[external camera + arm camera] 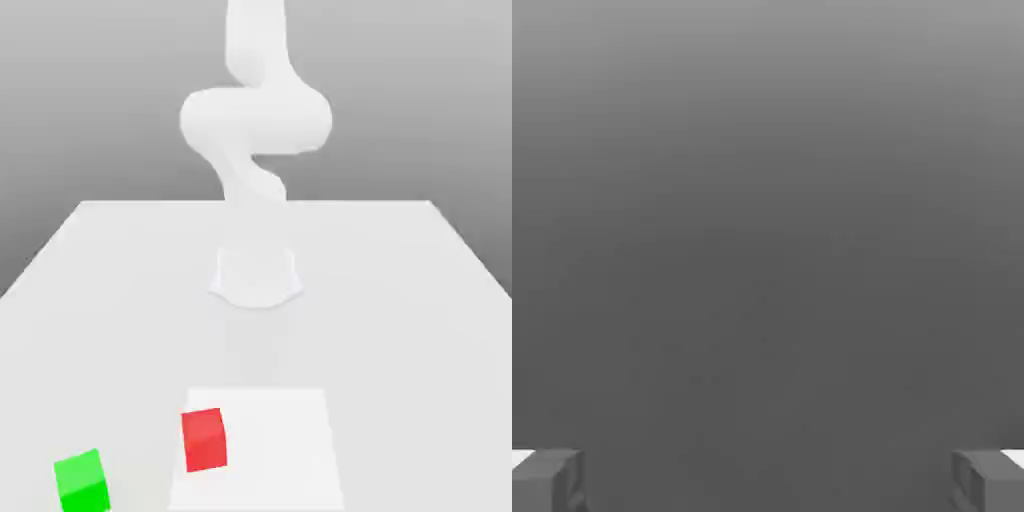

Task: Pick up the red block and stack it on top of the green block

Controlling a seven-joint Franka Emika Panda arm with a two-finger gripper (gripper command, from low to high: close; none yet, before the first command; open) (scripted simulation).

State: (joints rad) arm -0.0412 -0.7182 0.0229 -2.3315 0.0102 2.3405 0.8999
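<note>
A red block [204,439] sits on the white table near its front edge, on the edge of a lighter square patch [290,440]. A green block [81,481] rests lower and further toward the exterior view's left, a short gap away from the red one. In the hand view my gripper [768,480] is open, with its two grey fingertips [547,480] far apart. Nothing lies between them, only plain grey background beyond. The white arm [255,120] rises from its base at the table's middle, well behind both blocks.
The arm's round base [256,275] stands mid-table. The white table [420,300] stretches wide to both sides of it. A grey backdrop lies behind the table's far edge.
</note>
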